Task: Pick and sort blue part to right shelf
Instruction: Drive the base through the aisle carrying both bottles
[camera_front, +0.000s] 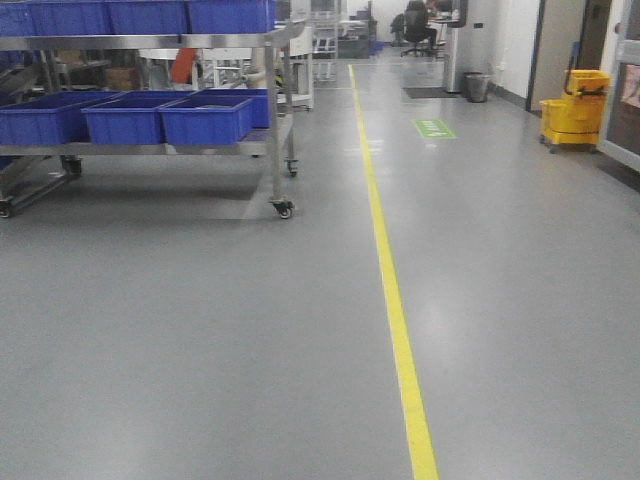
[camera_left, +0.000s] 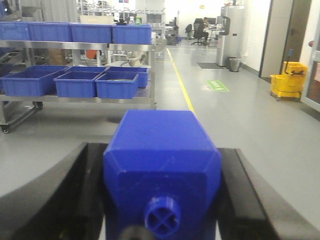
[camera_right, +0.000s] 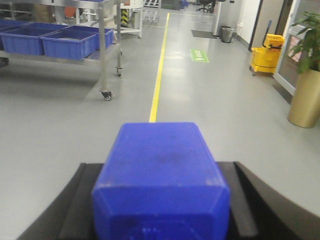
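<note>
My right gripper (camera_right: 160, 167) is shut on the blue part (camera_right: 160, 150), a deep-blue block with sloped shoulders; its neck end is cut off by the bottom of the right wrist view. My left gripper (camera_left: 162, 152) is shut on a squatter blue block (camera_left: 160, 145) with a small round knob (camera_left: 162, 218). The right shelf (camera_front: 150, 42), a steel rack on castors with blue bins (camera_front: 205, 118), stands far ahead on the left. It also shows in the left wrist view (camera_left: 100, 45) and the right wrist view (camera_right: 102, 30). Neither gripper appears in the front view.
A yellow floor line (camera_front: 385, 260) runs ahead, right of the rack. A yellow mop bucket (camera_front: 573, 115) and a grey waste bin (camera_front: 477, 87) stand at the far right wall. A gold planter (camera_right: 305, 97) is at the right. A person sits at a far desk (camera_front: 416, 22).
</note>
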